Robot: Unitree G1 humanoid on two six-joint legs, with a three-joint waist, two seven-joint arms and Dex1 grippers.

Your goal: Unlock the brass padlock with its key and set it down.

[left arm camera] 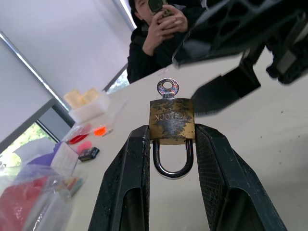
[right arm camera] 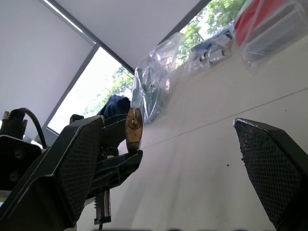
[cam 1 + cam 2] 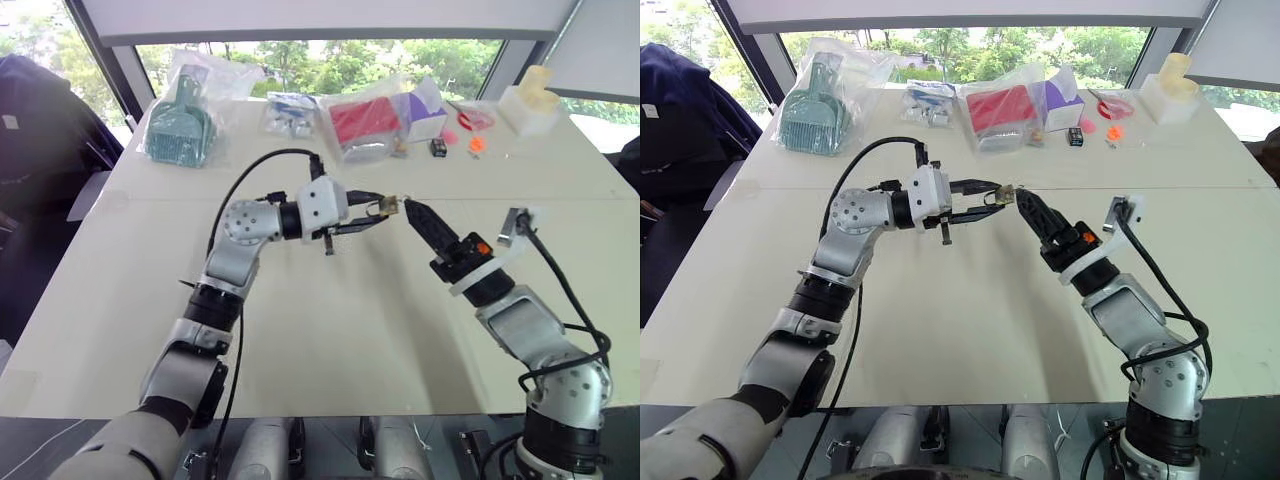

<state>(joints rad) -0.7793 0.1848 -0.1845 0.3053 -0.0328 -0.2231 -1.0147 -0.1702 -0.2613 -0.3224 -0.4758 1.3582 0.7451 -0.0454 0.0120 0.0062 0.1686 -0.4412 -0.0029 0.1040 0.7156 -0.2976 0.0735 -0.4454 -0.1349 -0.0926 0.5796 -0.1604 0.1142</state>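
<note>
Presently the left gripper [image 1: 171, 144] is raised above the counter [image 3: 330, 330], pointing across toward the right arm, its jaws clamped on the brass padlock [image 1: 172, 120]. The grip sits on the lower part of the brass body, one finger on each side, with the silver shackle [image 1: 172, 161] hanging back between the fingers. The key [image 1: 168, 88] stands in the padlock's outer end, its round bow projecting beyond the body. The shackle appears seated in the body; whether it is released cannot be told.

The right gripper [image 3: 418, 216] is also lifted clear of the counter, its tip just beside the padlock and key, jaws spread wide and holding nothing. Contact with the key cannot be confirmed.

Along the far edge of the counter lie a bagged teal dustpan [image 3: 180, 130], a bagged red item [image 3: 365, 122], a purple box [image 3: 425, 112], a small black item [image 3: 438, 147], orange bits [image 3: 475, 145] and a white block [image 3: 528, 105]. A person [image 1: 159, 33] sits beyond the counter, hands raised before the face.
</note>
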